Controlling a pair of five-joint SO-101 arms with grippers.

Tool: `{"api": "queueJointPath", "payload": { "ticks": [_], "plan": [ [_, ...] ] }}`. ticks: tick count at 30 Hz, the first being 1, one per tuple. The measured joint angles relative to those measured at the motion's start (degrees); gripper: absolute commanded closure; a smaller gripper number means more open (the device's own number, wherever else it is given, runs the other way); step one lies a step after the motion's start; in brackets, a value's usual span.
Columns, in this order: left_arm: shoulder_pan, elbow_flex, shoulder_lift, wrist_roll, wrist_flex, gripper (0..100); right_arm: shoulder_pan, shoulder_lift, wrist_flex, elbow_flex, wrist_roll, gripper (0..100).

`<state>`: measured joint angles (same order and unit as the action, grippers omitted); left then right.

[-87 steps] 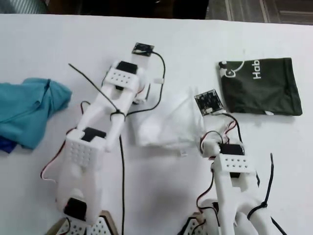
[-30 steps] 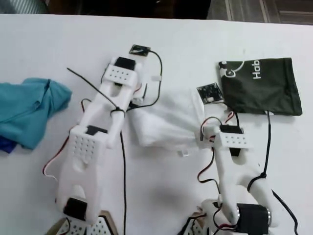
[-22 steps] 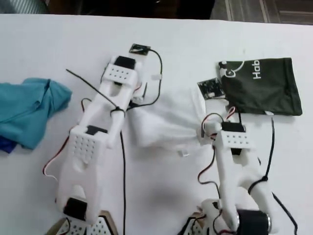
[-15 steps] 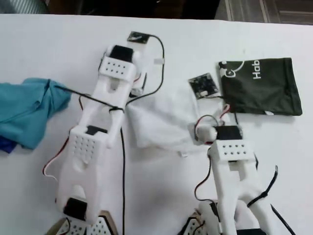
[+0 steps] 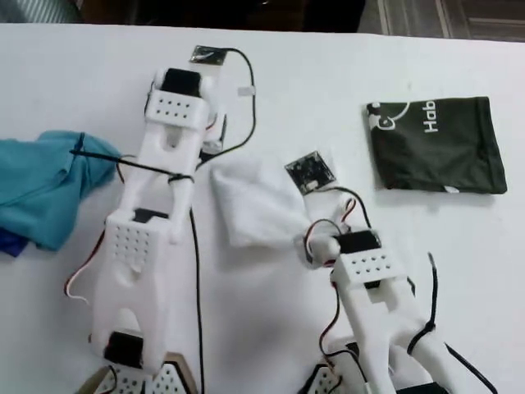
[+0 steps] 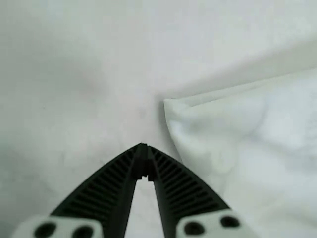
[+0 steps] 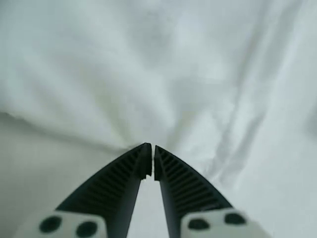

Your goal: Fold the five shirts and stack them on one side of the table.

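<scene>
A white shirt (image 5: pixel 250 201) lies bunched on the white table (image 5: pixel 328 66) between the two arms. My right gripper (image 7: pixel 150 148) is shut on the white shirt (image 7: pixel 163 74) at its near edge, and creases run out from its tips. My left gripper (image 6: pixel 143 148) is shut, its tips down on the table just short of a corner of the white shirt (image 6: pixel 237 129). A folded dark green shirt (image 5: pixel 435 144) lies at the right. A crumpled teal shirt (image 5: pixel 45 180) sits at the left edge with a blue one (image 5: pixel 8 242) peeking out under it.
The left arm (image 5: pixel 148 213) stretches from the front edge toward the table's middle, its cable looping past the teal shirt. The right arm (image 5: pixel 369 279) stands at the front right. Bare table lies along the back and between the white and green shirts.
Both arms have swung left. The white shirt went with them, away from the dark green shirt, and is now narrower and more bunched.
</scene>
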<state>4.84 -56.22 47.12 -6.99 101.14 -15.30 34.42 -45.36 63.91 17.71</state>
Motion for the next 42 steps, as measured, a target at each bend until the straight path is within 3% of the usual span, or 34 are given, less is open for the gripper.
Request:
{"api": "queueJointPath", "payload": {
  "ticks": [8,16,21,27,32,37,42],
  "plan": [
    [0.0,0.0,0.0,0.0,0.0,97,0.1,1.5,-2.8,-0.2,0.1,97.8],
    [0.0,6.3,-1.3,-1.8,0.3,97,7.2,4.8,-8.4,-18.5,0.1,97.8],
    [1.6,21.5,-11.8,-2.8,-1.9,97,8.6,-8.5,-9.1,-30.2,0.1,97.8],
    [6.7,43.1,-30.1,-2.7,-10.8,97,8.7,-25.9,-10.7,-43.3,0.1,97.8],
    [9.2,60.0,-36.4,-1.4,-17.1,97,8.7,-36.3,-10.7,-51.4,0.1,97.8],
    [10.6,63.4,-38.7,-2.7,-18.0,97,8.7,-44.5,-10.7,-56.8,0.1,97.8],
    [10.8,63.4,-40.4,-13.6,-18.0,97,8.7,-48.7,-10.7,-59.9,0.1,97.8]
  ]
}}
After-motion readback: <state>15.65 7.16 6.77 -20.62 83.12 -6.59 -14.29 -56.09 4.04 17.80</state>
